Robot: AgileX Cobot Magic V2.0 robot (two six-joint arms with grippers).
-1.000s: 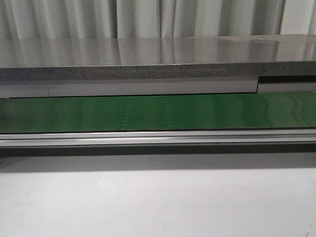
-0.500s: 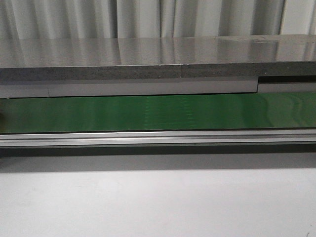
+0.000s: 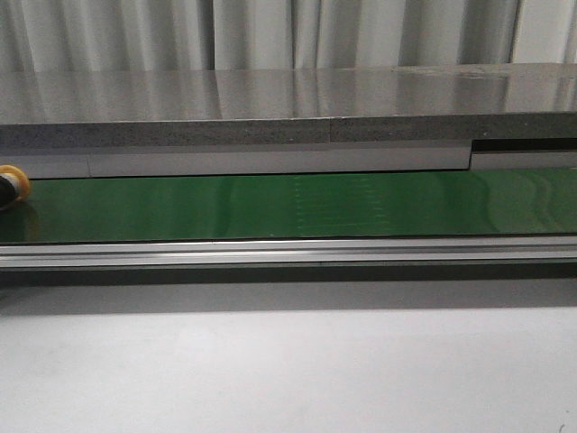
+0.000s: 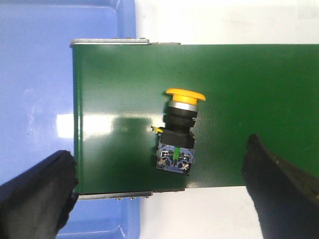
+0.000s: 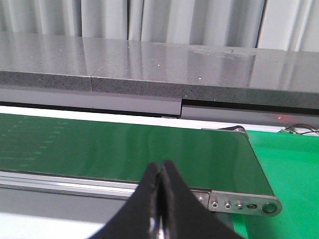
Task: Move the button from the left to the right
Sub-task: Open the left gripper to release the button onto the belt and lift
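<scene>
Right now the button [image 4: 177, 130] lies on its side on the green belt [image 4: 249, 89], near the belt's left end, and in the front view only a sliver of its yellow cap [image 3: 13, 185] peeks in at the far left edge. Seen from my left wrist, its long axis runs from the cap [image 4: 185, 95] down to the black switch body [image 4: 175, 157], whose green and yellow terminals face my fingers. That axis points roughly toward me and lies across the line between my two fingertips, which suits a pinch on the sides of the body.

My left gripper [image 4: 164, 199] hangs above it with fingers spread wide; one pad [image 4: 37, 191] sits over the belt's end by the blue tray [image 4: 35, 74], the other pad [image 4: 279, 184] well to the far side. The button sits between them, a little ahead of the fingertip line and clear of both.

My right gripper [image 5: 159, 199] is pressed fully closed with nothing in it, looking at the belt's right end [image 5: 239, 174], with no button in its view. So my left arm is by far the nearer. I judge the pick has not begun: I would need to reach slightly forward, descend, and close across the body.
</scene>
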